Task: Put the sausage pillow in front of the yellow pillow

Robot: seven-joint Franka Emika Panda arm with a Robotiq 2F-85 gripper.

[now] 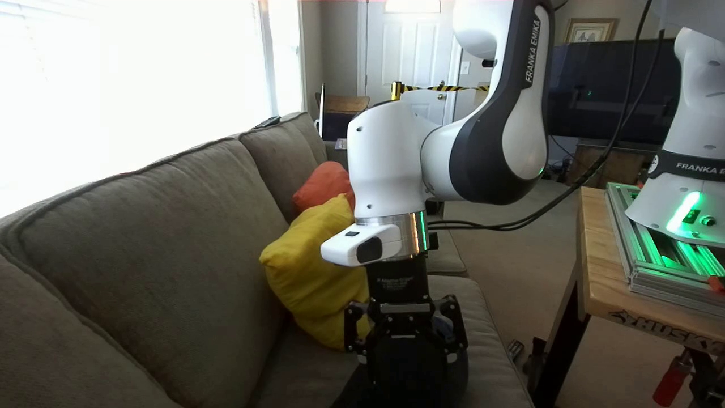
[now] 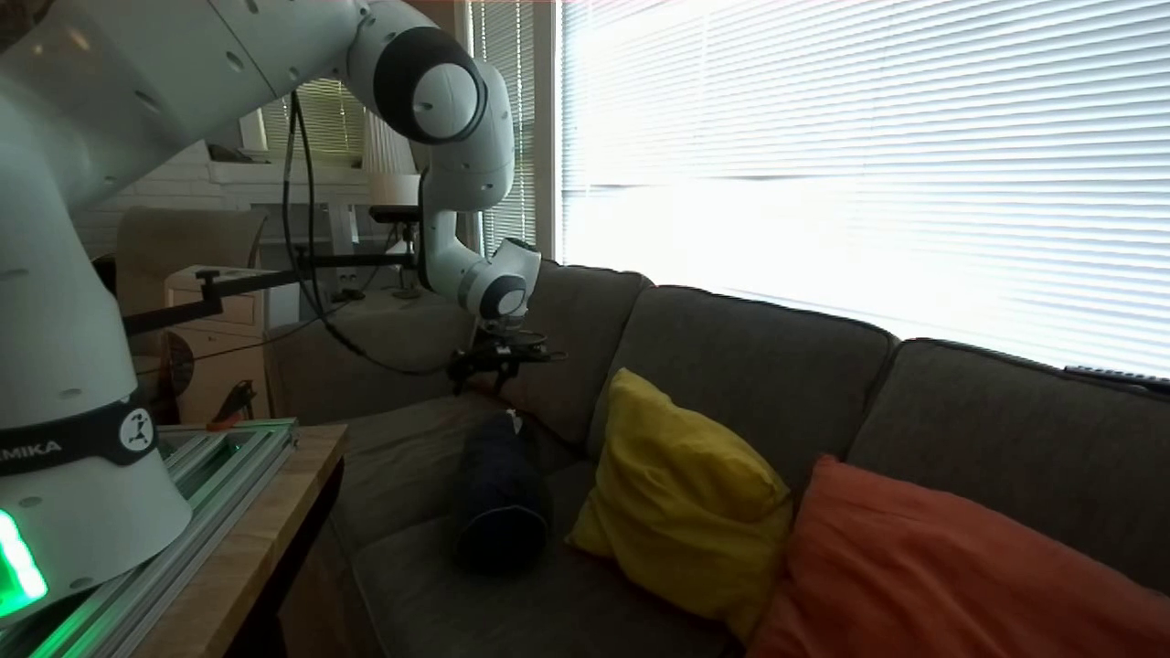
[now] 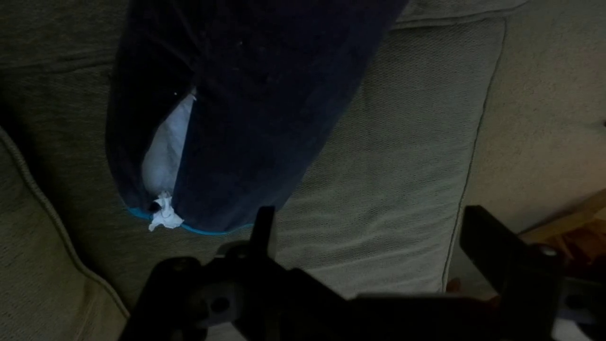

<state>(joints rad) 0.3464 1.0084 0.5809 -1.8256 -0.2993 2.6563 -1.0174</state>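
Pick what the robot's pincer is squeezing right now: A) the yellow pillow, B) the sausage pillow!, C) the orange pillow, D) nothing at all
D, because in the wrist view the pincer stands wide open, the couch seat shows through its gap, and the sausage pillow lies there ungripped.

Counting in an exterior view: one sausage pillow (image 2: 503,493), one yellow pillow (image 2: 690,498), one orange-red throw cushion (image 2: 951,567). One sofa (image 2: 411,580) is showing, with three back cushions (image 2: 759,366). One Franka Emika Panda arm (image 1: 385,158) is showing in both exterior views. In the wrist view, one Robotiq gripper (image 3: 369,213) is showing, with two fingers (image 3: 262,232). Room items, also counting: one Husky workbench (image 1: 600,243), one flat-screen television (image 1: 595,85), one panelled door (image 1: 413,68), one framed picture (image 1: 592,32), one pleated lampshade (image 2: 391,160).
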